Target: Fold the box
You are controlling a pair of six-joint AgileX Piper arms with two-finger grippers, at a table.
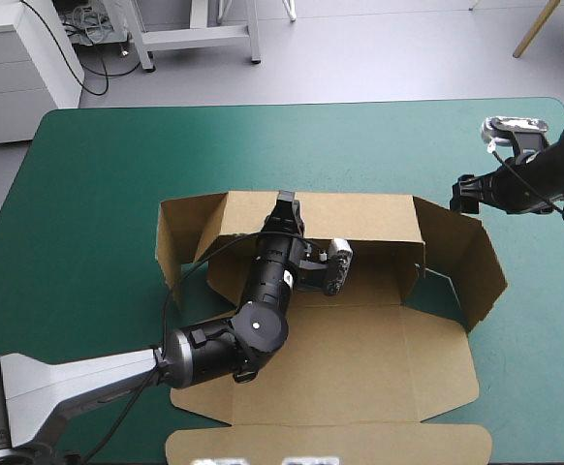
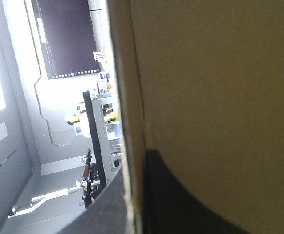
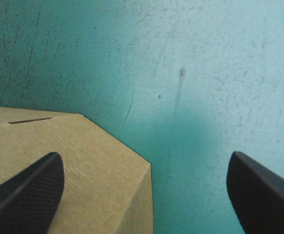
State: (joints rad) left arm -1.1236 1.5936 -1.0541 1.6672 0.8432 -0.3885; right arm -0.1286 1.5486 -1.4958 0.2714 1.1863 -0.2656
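Lid of the box lies flat toward the near edge, mid-table. Left gripper reaches over it and pinches the raised back wall, board between its fingers. Right gripper hangs spread wide above the cover, over the right flap corner.

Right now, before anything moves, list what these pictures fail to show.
High view: the left arm covers part of the box floor and far wall; the left gripper is too small to read there.
High view: the box's near flap is cut off by the bottom edge.
Left wrist view: brown board close up hides the rest of the box.
Right wrist view: under the open right gripper only one box corner shows.
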